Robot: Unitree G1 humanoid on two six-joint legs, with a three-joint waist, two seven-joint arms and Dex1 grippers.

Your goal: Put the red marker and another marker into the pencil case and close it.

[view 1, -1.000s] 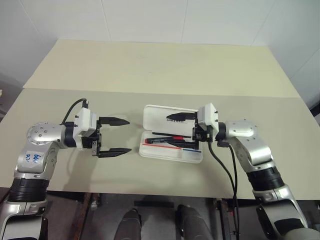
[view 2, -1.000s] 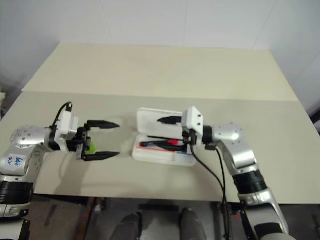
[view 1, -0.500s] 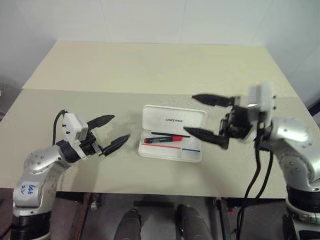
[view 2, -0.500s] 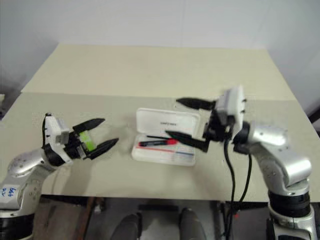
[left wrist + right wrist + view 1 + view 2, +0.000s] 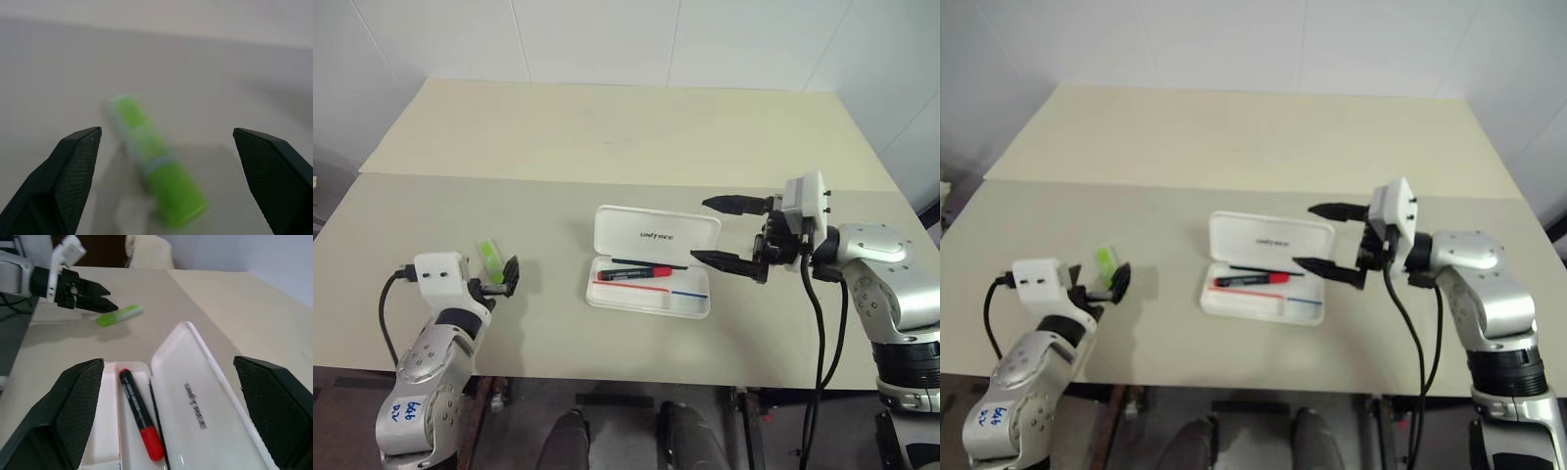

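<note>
Pencil case (image 5: 651, 262): open, red marker (image 5: 634, 273) inside. Green highlighter (image 5: 490, 260): on table, outstanding. Left gripper (image 5: 166, 161), right gripper (image 5: 732, 232): spread, empty. Lid unclosed.

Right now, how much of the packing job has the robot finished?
Done: the red marker lies inside the open pencil case. In hand: nothing; the open left gripper lines up with the green highlighter on the table, and the right gripper is open beside the case. Left: grab the highlighter, put it in, close the lid.
</note>
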